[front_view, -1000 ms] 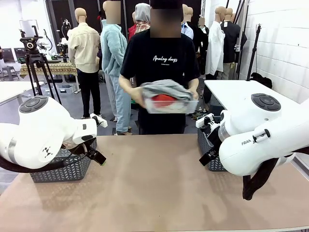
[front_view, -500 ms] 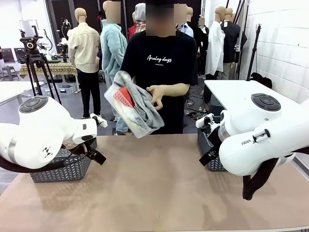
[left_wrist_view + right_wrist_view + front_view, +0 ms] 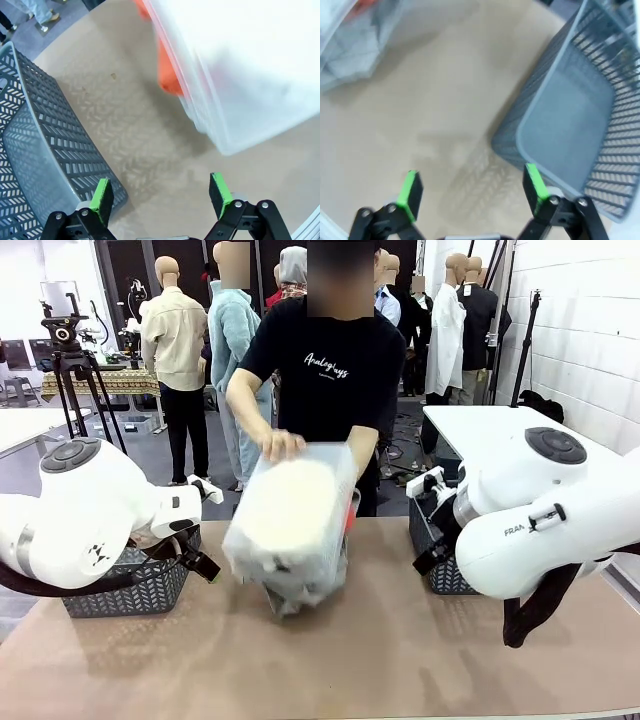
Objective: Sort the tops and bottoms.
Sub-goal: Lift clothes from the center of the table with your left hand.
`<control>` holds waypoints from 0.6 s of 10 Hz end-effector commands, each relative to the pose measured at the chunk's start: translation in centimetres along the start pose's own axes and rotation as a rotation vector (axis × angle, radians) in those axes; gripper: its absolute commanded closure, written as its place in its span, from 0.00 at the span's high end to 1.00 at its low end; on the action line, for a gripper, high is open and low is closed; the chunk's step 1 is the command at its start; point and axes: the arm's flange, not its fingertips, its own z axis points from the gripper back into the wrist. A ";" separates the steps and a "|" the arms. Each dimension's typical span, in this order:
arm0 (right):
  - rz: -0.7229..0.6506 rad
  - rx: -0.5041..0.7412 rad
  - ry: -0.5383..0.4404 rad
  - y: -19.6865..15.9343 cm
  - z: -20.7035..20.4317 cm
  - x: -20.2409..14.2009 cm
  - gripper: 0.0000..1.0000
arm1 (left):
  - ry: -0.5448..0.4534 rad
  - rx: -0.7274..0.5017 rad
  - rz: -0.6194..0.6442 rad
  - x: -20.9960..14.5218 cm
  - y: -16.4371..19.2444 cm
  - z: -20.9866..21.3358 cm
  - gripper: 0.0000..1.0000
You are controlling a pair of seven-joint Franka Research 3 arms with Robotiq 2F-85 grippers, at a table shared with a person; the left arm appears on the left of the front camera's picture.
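I am a two-armed robot at a tan table (image 3: 400, 660), facing a person in a black T-shirt. The person's hand (image 3: 280, 445) presses on a clear plastic bin (image 3: 292, 525) held tipped over above the middle of the table, blurred. Clothes hang out of its lower edge: an orange-red top (image 3: 169, 75) at one side and grey cloth (image 3: 285, 600) underneath, down by the tabletop. My left gripper (image 3: 161, 195) hangs over bare table with its jaws spread wide and nothing between them, just beside a grey mesh basket (image 3: 45, 145). My right gripper (image 3: 472, 190) is likewise wide apart and empty, next to a second grey basket (image 3: 570, 125).
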 end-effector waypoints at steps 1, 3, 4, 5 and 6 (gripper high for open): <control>0.016 -0.071 -0.072 -0.3 6.3 -0.1 1.00 | 0.064 -0.006 0.040 0.0 -2.2 3.7 1.00; -0.009 -0.107 -0.139 -1.9 12.1 -0.7 1.00 | 0.149 0.007 0.072 0.4 -5.9 7.4 1.00; -0.049 -0.109 -0.153 -2.8 13.8 -1.2 1.00 | 0.172 0.029 0.096 0.7 -7.9 8.6 1.00; -0.089 -0.098 -0.161 -3.9 14.7 -1.9 1.00 | 0.185 0.049 0.125 1.2 -10.4 9.3 1.00; -0.122 -0.067 -0.178 -4.9 15.1 -2.7 1.00 | 0.197 0.059 0.204 1.5 -13.4 9.3 1.00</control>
